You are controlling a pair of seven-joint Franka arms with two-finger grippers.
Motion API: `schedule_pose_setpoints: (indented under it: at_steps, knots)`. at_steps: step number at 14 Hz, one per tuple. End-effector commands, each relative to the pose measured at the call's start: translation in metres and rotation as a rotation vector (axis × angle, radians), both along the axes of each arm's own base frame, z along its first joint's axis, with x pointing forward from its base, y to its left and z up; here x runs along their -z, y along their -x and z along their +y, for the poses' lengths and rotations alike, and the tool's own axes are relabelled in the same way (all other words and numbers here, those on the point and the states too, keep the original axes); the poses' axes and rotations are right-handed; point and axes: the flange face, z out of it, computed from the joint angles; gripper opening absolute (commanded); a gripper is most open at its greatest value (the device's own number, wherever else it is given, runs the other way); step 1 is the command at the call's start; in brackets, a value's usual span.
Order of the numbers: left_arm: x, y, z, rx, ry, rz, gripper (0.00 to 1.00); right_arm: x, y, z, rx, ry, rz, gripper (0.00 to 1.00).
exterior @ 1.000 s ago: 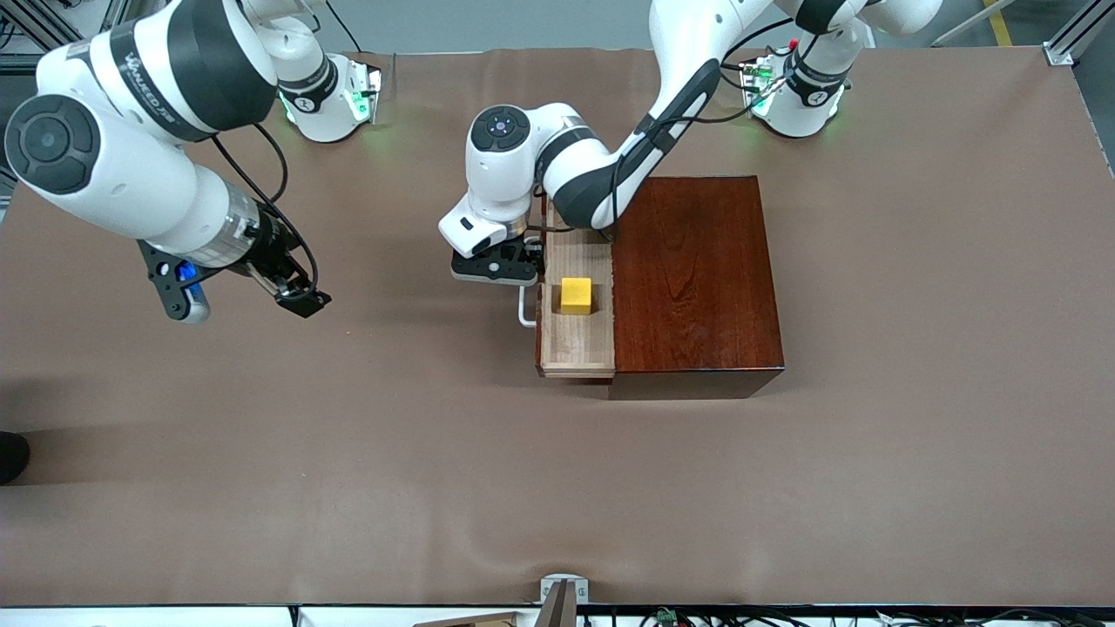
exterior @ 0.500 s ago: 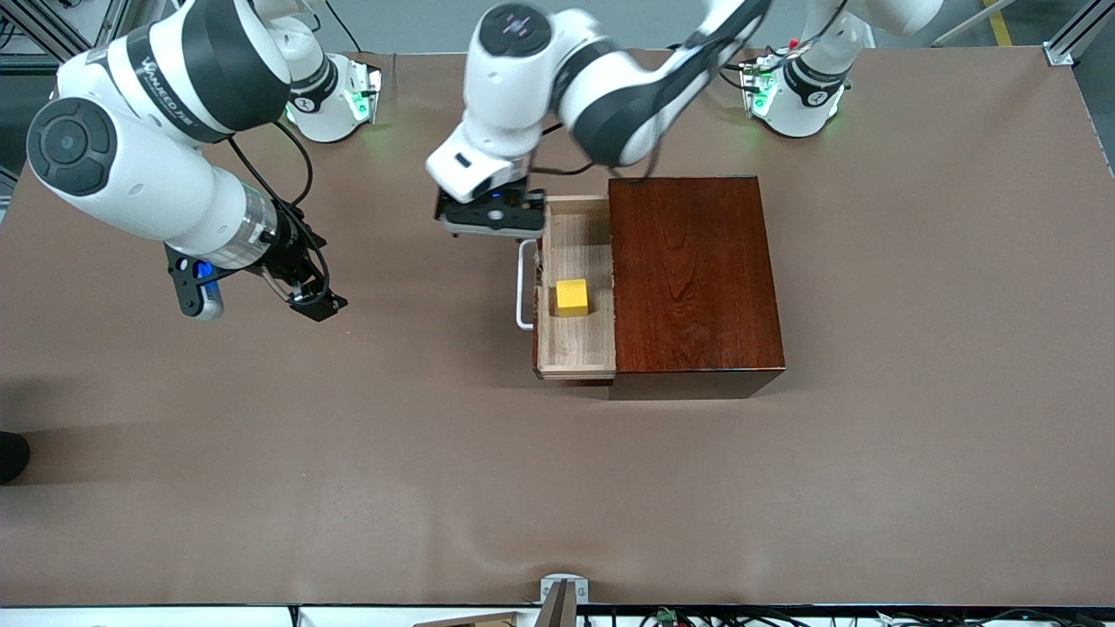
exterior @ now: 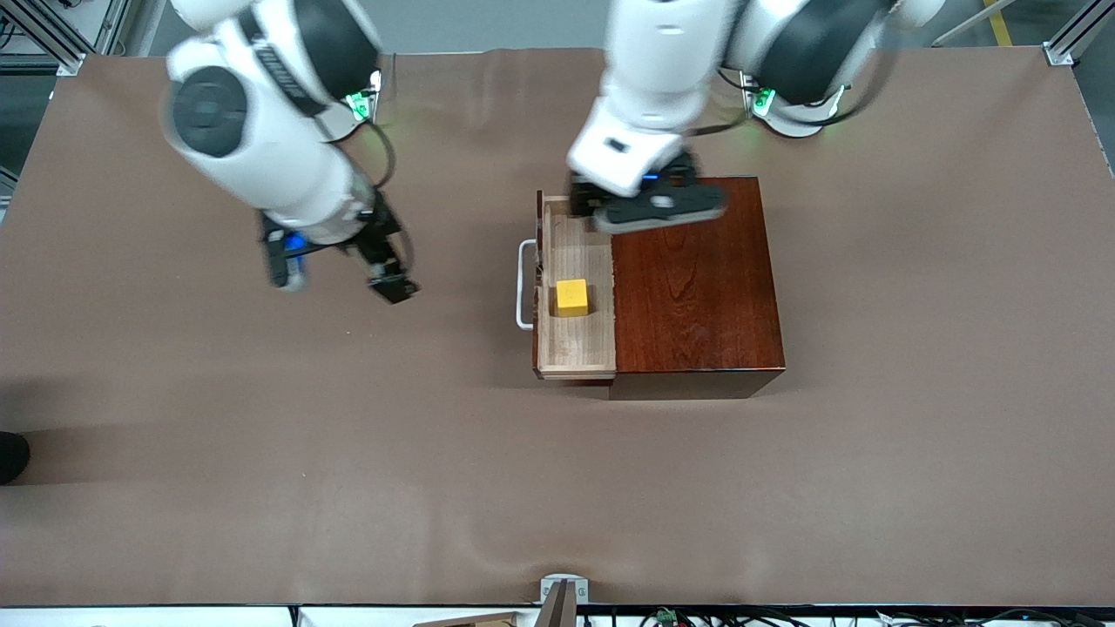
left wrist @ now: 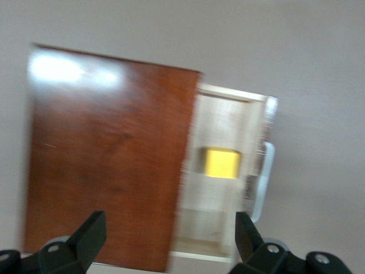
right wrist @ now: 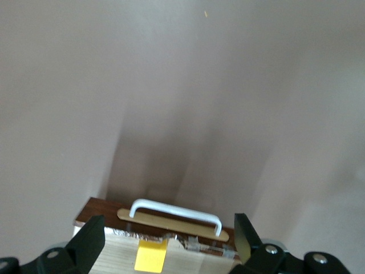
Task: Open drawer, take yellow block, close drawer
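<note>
The drawer (exterior: 575, 287) stands pulled out of the dark red-brown wooden box (exterior: 692, 279) toward the right arm's end of the tabletop (exterior: 557, 488), its pale wood floor exposed and its white U-shaped handle (exterior: 523, 286) on the front panel. The yellow block (exterior: 572, 297) lies on the drawer floor, about midway along the drawer and close to the front panel, touching neither claw.

The left claw (exterior: 649, 205) hangs in the air over the farther edge of the box top and the farther corner of the drawer, released and holding nothing; in the left wrist view its two black fingers (left wrist: 91, 234) stand wide apart, with the box, the open drawer and the block (left wrist: 221, 162) seen between them lower down.

The right claw (exterior: 388, 274) is up over bare tabletop toward the right arm's end, well apart from the drawer front. It is released and empty: the right wrist view shows its fingers (right wrist: 91, 242) spread, with the handle (right wrist: 175, 209) and the block (right wrist: 151, 256) between them, farther off.
</note>
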Motion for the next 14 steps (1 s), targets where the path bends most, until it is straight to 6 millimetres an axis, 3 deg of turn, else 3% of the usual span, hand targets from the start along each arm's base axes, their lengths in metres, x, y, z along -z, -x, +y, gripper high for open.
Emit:
schedule_pose_setpoints:
  at_steps: [1,3,5,9,12,13,14]
  knots:
    - [-0.018,-0.002,0.086,0.103,-0.031,0.009,1.0,0.037,0.007,0.051,0.091,0.03,0.015,1.0]
    - [-0.024,-0.001,0.136,0.141,-0.045,0.007,1.0,0.066,0.009,0.08,0.163,0.04,0.014,1.0]
    - [-0.028,0.001,0.181,0.178,-0.055,0.005,1.0,0.083,0.012,0.107,0.223,0.042,0.027,1.0]
    - [-0.029,-0.009,0.26,0.243,-0.054,-0.009,1.0,0.107,-0.001,0.14,0.386,0.008,0.005,1.0]
    - [-0.017,-0.023,0.333,0.279,-0.018,-0.009,1.0,0.128,-0.009,0.152,0.397,0.007,0.007,1.0]
    - [-0.017,-0.026,0.348,0.28,-0.01,-0.013,1.0,0.132,-0.008,0.155,0.359,0.013,0.002,1.0]
    - [-0.018,-0.026,0.351,0.283,-0.01,-0.016,1.0,0.133,0.0,0.164,0.267,0.021,-0.022,1.0]
